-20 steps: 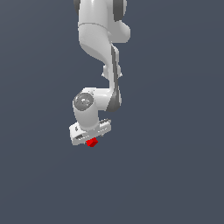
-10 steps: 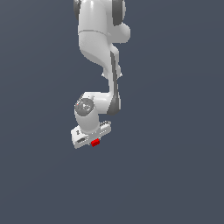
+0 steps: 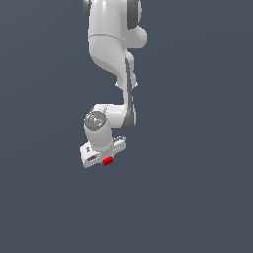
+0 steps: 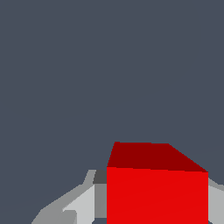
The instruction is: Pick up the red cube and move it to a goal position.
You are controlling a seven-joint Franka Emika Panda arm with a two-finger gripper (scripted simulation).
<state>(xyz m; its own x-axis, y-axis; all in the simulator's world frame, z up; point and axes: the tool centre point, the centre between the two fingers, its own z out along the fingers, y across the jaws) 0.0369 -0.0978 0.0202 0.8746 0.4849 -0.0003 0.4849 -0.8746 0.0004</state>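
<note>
The red cube (image 3: 107,161) is small and bright red, and only a bit of it shows under the white gripper (image 3: 105,159) body in the exterior view. In the wrist view the red cube (image 4: 156,188) fills the space between the two grey fingers (image 4: 70,205), which press on its sides. The gripper is shut on the cube. The white arm reaches down from the top of the exterior view, and its body hides the fingers there.
A plain dark grey-blue surface (image 3: 197,197) fills the background in both views. No other objects or edges show.
The gripper and cube have shifted slightly toward the exterior view's right and a little down. More of the cube is hidden under the gripper body than one second ago.
</note>
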